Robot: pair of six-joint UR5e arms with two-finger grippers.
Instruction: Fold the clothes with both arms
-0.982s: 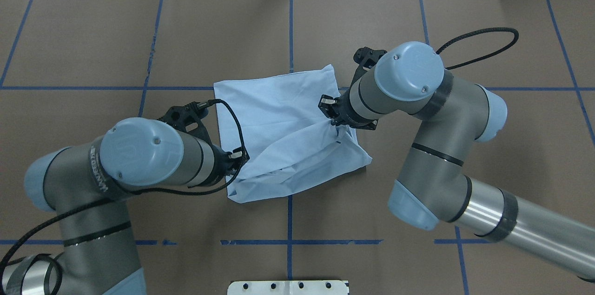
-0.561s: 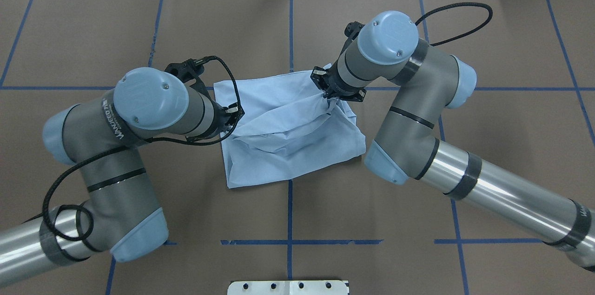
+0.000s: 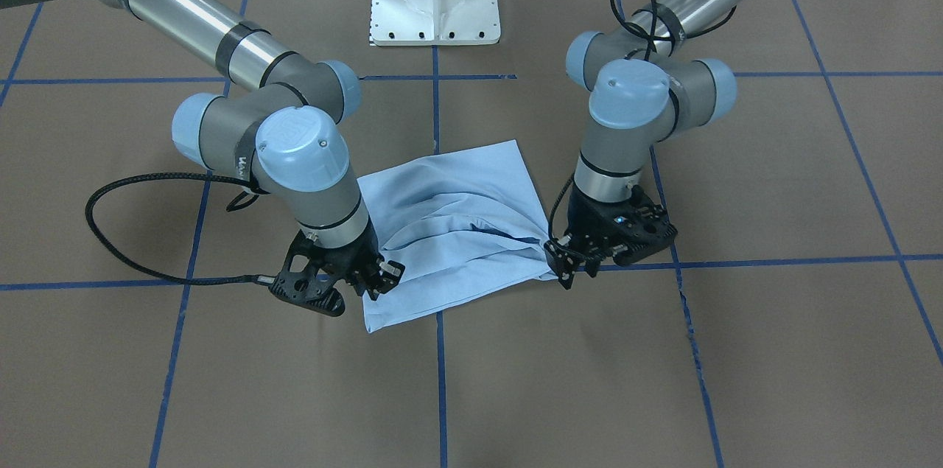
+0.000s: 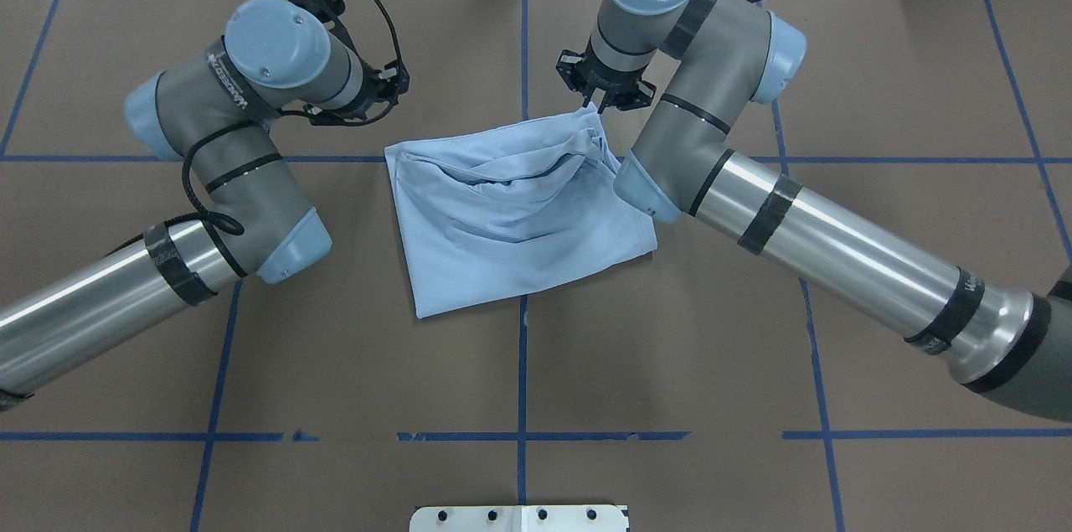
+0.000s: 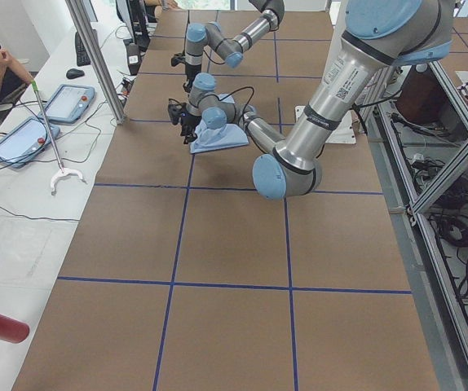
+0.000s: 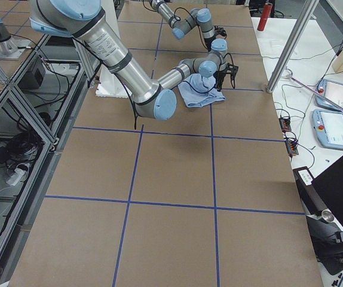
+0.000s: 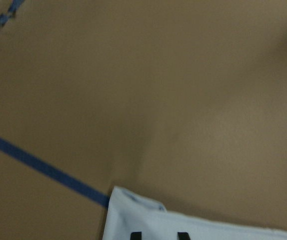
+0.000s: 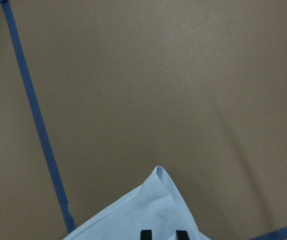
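We find the near edge of the T-shirt (image 4: 519,247) now carried to its far edge, nearly completing the fold; both grippers are opening to let go of the fabric.

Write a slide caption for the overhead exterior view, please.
Left tool and right tool at the far corners of a doubled-over pale-blue T-shirt.

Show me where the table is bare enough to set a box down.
Bare table between the shirt and the white base plate, and the far right corner beyond the right arm. Crowded: far edge of the shirt, where left gripper and right gripper stand.
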